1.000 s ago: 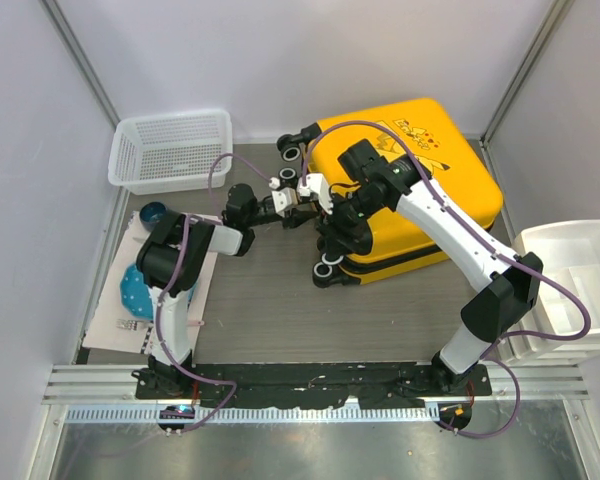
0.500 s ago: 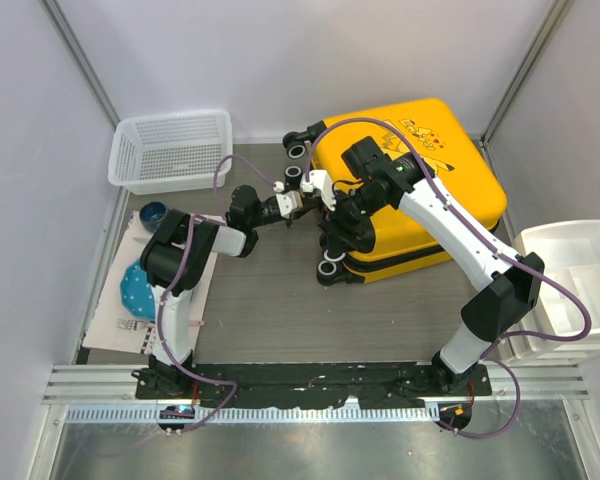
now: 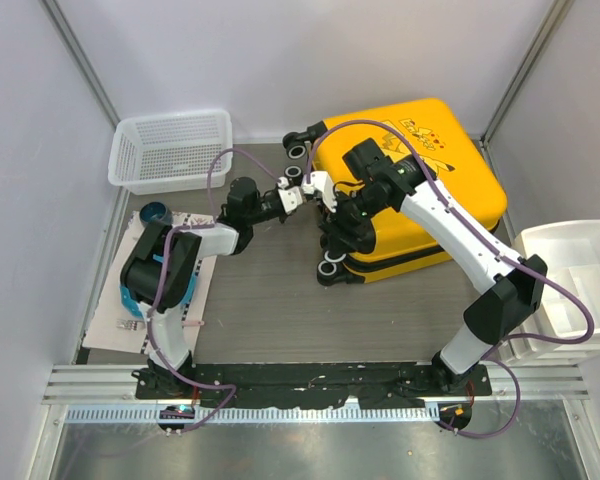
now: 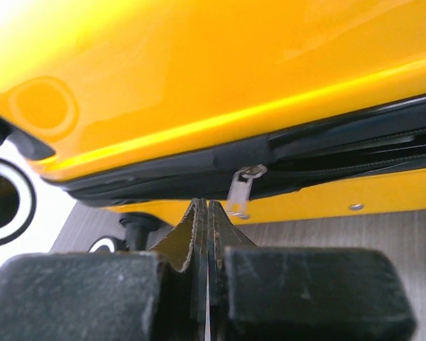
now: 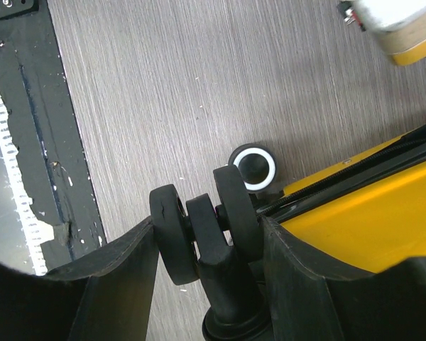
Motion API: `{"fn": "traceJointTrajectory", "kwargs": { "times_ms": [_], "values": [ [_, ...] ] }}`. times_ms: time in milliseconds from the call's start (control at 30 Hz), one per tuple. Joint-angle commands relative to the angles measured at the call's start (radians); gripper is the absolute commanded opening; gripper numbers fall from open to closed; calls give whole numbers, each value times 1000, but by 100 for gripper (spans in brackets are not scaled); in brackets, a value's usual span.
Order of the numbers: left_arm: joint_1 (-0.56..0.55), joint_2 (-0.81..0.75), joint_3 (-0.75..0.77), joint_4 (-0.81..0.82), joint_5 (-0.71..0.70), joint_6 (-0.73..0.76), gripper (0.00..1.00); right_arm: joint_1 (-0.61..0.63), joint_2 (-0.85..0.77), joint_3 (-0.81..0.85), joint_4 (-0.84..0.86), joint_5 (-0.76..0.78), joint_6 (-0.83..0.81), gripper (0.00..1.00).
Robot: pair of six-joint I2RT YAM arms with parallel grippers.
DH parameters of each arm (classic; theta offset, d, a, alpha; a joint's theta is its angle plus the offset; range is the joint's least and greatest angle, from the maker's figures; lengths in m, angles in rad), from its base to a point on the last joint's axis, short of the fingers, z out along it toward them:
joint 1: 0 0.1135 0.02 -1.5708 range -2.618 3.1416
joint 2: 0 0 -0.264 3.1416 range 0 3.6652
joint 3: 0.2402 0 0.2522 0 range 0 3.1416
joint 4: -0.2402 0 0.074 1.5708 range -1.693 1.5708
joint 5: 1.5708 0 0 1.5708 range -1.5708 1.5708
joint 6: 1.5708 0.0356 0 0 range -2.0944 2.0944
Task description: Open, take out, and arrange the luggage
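Observation:
The yellow luggage (image 3: pixel 430 170) lies flat at the back right, zipped, with its black wheels toward the table's middle. My left gripper (image 3: pixel 302 190) is at the wheeled end, shut with nothing between its fingers (image 4: pixel 199 227). The silver zip pull (image 4: pixel 239 193) hangs from the black zip band (image 4: pixel 326 145) just past the tips and slightly to their right, not held. My right gripper (image 3: pixel 335 235) is shut on a black double wheel (image 5: pixel 202 234) at the luggage's near corner, one finger pressed on each side. A white-ringed wheel (image 5: pixel 253 167) rests on the table beyond it.
A white mesh basket (image 3: pixel 170 148) stands at the back left. White drawer bins (image 3: pixel 575 285) are at the right edge. A paper mat (image 3: pixel 110 325) with blue items and a dark bowl (image 3: pixel 154 212) lies at the left, under the left arm.
My left gripper has closed from part open and moved a little farther back along the luggage's wheeled end; its elbow swung left. The right gripper has stayed on the wheel.

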Motion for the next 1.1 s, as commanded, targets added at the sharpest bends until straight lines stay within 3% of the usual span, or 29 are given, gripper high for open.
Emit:
{"fn": "traceJointTrajectory", "kwargs": {
  "times_ms": [0, 100, 133, 200, 233, 267, 333, 867, 1067],
  "values": [
    [11, -4, 30, -60, -99, 50, 0, -25, -116, 3, -24, 33, 167, 1],
    [12, 31, 50, -9, -99, -1, 0, -25, -116, -2, -18, 31, 174, 1],
    [20, 42, 38, 17, -4, -4, 0, -25, -115, 0, -17, 33, 173, 1],
    [41, 47, 26, 80, 57, -21, 4, -25, -112, 1, -17, 31, 170, 1],
    [44, 47, 21, 86, 100, -42, 34, -25, -112, 3, -17, 33, 168, 1],
    [53, 50, 21, 88, 138, -55, 44, -25, -110, 3, -19, 33, 167, 0],
    [57, 53, 26, 92, 193, -79, 49, -27, -112, 1, -21, 31, 165, 1],
    [55, 208, 224, 77, 316, -368, 53, -25, -104, 8, -37, 28, 134, 1],
    [55, 235, 257, 55, 356, -449, 47, -25, -101, 9, -39, 25, 124, 0]
  ]
}}
